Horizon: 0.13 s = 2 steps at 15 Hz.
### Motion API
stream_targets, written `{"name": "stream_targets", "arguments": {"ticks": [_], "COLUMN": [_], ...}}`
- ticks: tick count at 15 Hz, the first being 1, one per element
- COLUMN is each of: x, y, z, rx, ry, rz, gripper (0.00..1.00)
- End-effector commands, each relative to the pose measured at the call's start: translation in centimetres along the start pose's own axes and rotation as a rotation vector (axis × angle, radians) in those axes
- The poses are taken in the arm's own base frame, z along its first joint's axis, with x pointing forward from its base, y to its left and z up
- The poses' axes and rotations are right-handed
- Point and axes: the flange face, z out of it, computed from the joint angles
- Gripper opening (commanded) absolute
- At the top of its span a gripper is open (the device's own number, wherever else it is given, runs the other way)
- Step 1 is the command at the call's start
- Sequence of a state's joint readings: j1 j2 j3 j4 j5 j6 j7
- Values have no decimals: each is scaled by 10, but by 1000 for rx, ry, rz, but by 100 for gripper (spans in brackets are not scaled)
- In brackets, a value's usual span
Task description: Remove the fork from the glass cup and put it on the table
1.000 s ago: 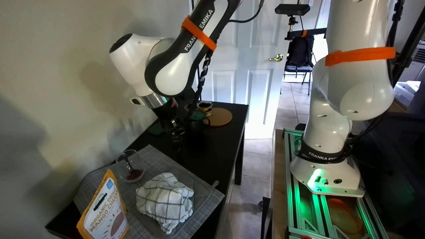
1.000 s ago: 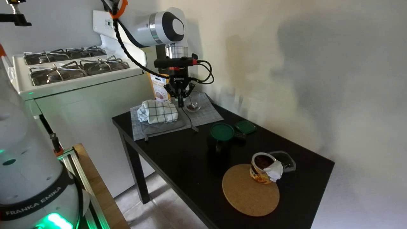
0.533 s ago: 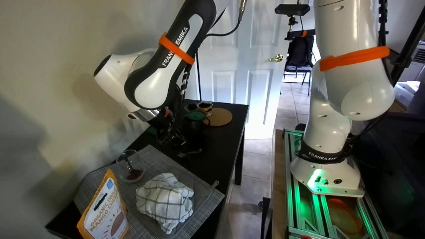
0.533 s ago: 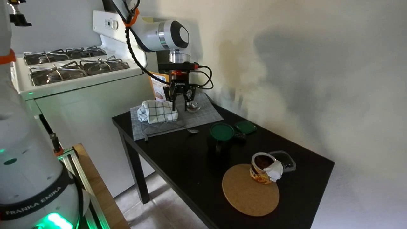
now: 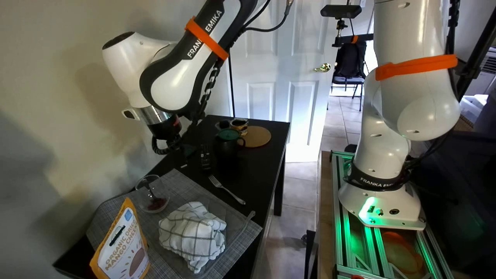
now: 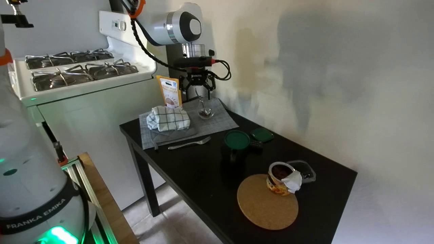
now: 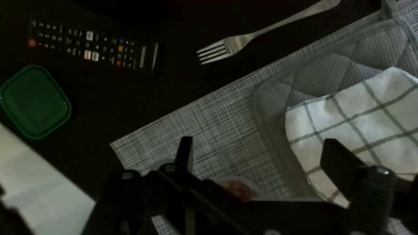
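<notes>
This is a home kitchen. In an exterior view a white gas range (image 6: 95, 101) with burner grates (image 6: 76, 68) stands at ten o'clock; on the black table (image 6: 210, 176), a checked dish towel (image 6: 168, 118) lies over a quilted pot holder (image 6: 176, 135) at nine, and an opened food tub (image 6: 278, 181) stands at four. The wrist view has a Samsung TV remote (image 7: 94, 46) at ten o'clock. In an exterior view a dried mango pouch (image 5: 122, 246) stands at eight o'clock, a white panelled door (image 5: 283, 89) at one above a tiled floor (image 5: 298, 190), and a backpack (image 5: 350, 60) at two.
</notes>
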State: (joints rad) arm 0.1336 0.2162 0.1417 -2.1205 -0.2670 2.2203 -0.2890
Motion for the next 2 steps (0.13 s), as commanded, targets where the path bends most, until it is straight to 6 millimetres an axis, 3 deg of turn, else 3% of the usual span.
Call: {"name": "stream_targets", "arguments": {"ticks": [1, 2], "x": [0, -2], "y": [0, -2], "z": [-8, -16], "rx": [-12, -23], "ry": [29, 49], "rz": [-18, -34], "gripper": [100, 100]}}
